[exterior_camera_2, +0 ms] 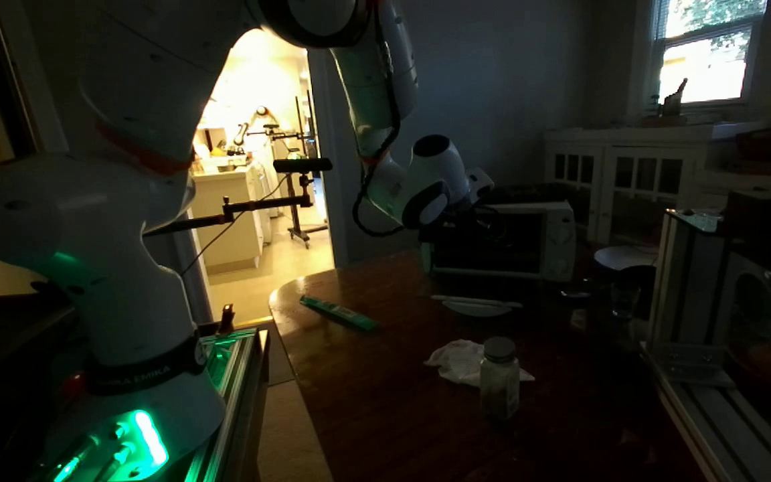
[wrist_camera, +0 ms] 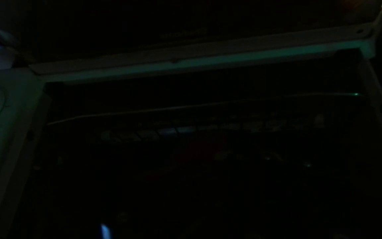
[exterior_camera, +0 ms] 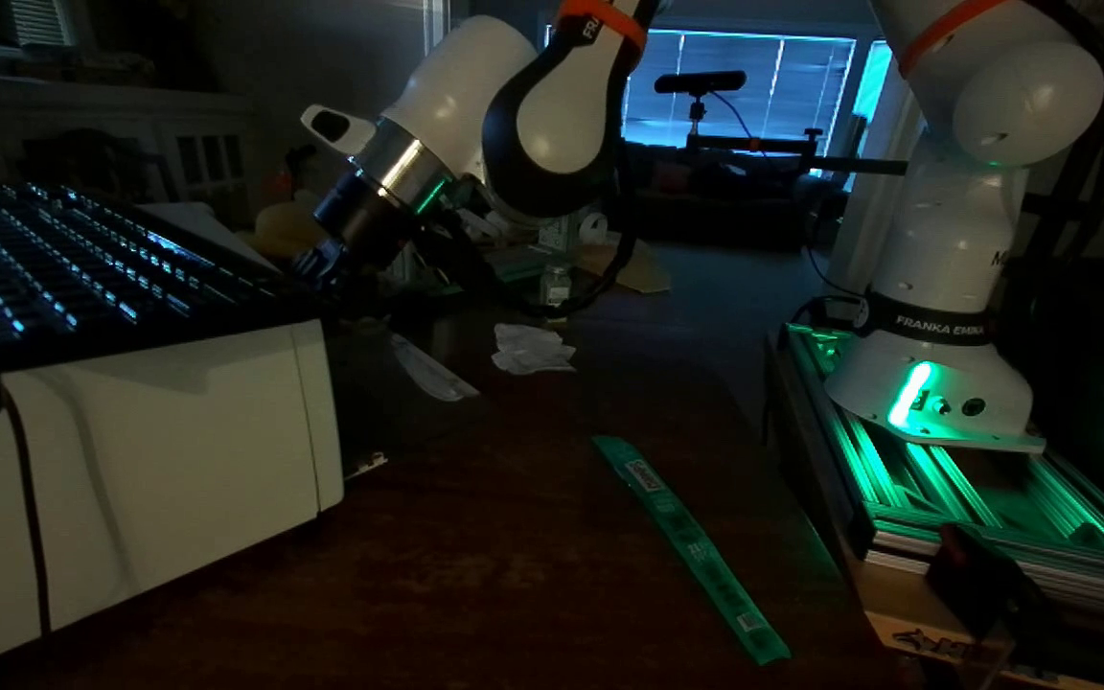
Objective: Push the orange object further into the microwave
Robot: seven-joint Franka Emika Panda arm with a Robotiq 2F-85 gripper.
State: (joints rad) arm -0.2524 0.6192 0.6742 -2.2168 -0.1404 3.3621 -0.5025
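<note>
Orange object too dark to discern; claw (exterior_camera: 317, 267) in front of the microwave (exterior_camera_2: 558, 244), clenched or released, I cannot tell

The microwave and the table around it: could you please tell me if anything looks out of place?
Yes: in an exterior view, a lit keyboard lies on top of the microwave, an unusual spot for one. On the table, a crumpled white sheet may be litter.

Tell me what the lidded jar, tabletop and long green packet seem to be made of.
The lidded jar seems clear glass or plastic, smooth, going by its see-through look. The tabletop is probably varnished wood: brown, with glossy reflections near its rounded corner. The long green packet may be plastic film or coated paper; it looks thin, smooth and printed.
</note>
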